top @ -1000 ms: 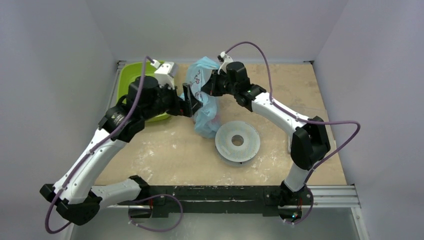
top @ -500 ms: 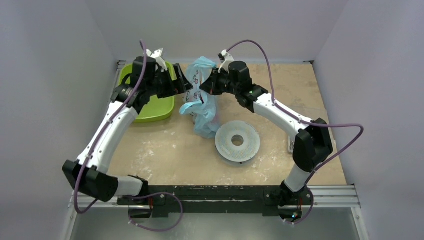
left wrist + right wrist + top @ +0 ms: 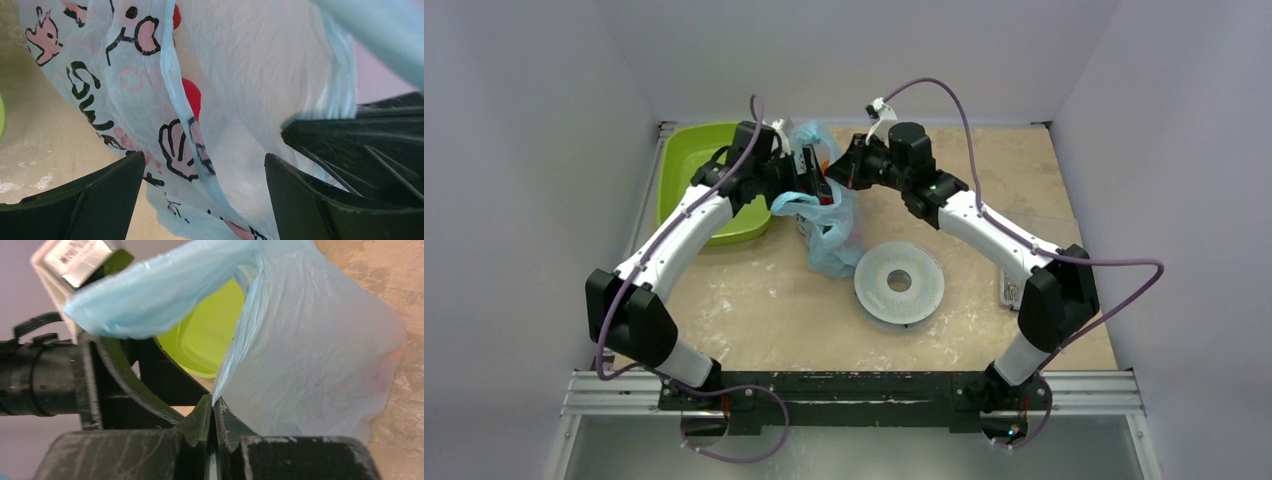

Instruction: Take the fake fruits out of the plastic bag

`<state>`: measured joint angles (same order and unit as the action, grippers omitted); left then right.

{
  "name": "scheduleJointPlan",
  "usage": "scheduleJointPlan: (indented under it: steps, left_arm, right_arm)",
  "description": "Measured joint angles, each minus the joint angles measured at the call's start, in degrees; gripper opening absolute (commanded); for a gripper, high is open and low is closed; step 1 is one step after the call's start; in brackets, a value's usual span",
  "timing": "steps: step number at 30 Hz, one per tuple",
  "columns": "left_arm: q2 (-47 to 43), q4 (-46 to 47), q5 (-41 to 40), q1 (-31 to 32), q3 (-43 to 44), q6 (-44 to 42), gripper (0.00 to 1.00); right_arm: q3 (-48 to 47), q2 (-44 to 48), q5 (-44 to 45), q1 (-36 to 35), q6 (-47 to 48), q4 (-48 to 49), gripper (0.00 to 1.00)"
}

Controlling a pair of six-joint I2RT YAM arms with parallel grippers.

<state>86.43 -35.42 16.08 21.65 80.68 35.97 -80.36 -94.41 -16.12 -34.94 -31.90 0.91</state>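
The bag [image 3: 828,232] hung crumpled over the far middle of the table [image 3: 754,300], its lower end resting on the surface. Inside it, red fruits [image 3: 192,97] showed through the printed film; how many could not be told. Its upper edge was pinched by the right gripper [image 3: 212,412], fingers pressed together on the film. The left gripper [image 3: 205,200] stood spread wide, bag film hanging between its fingers. The green tray [image 3: 686,160] lay just left of the bag, and a white disc [image 3: 900,283] lay near its lower end.
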Motion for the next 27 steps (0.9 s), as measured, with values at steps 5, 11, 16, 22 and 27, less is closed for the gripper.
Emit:
scheduleJointPlan:
  steps: [5, 11, 16, 22, 27]
  left_arm:
    - [4.28, -0.33, -1.25, 0.5, 0.0, -1.01, 0.7]
    - [5.9, -3.13, -3.21, 0.28, 0.39, -4.33, 0.11]
    - [5.86, -3.26, -2.78, -1.14, 2.38, -6.93, 0.0]
    - [4.92, -1.57, -0.28, -5.62, 4.61, -6.54, 0.0]
    - [2.82, 2.03, 1.86, -8.09, 5.35, -3.34, 0.0]
  right_arm:
    - [0.11, 0.0, 0.07, 0.13, 0.02, -0.07, 0.0]
    - [0.09, 0.0, -1.62, 3.56, -0.26, -0.42, 0.0]
    - [-2.4, -0.15, -2.97, 9.64, -0.42, -2.03, 0.0]
    - [-18.08, -5.95, -3.04, 14.19, 2.71, -6.71, 0.0]
    - [-34.97, -14.8, -3.13, 16.61, 5.95, -10.78, 0.0]
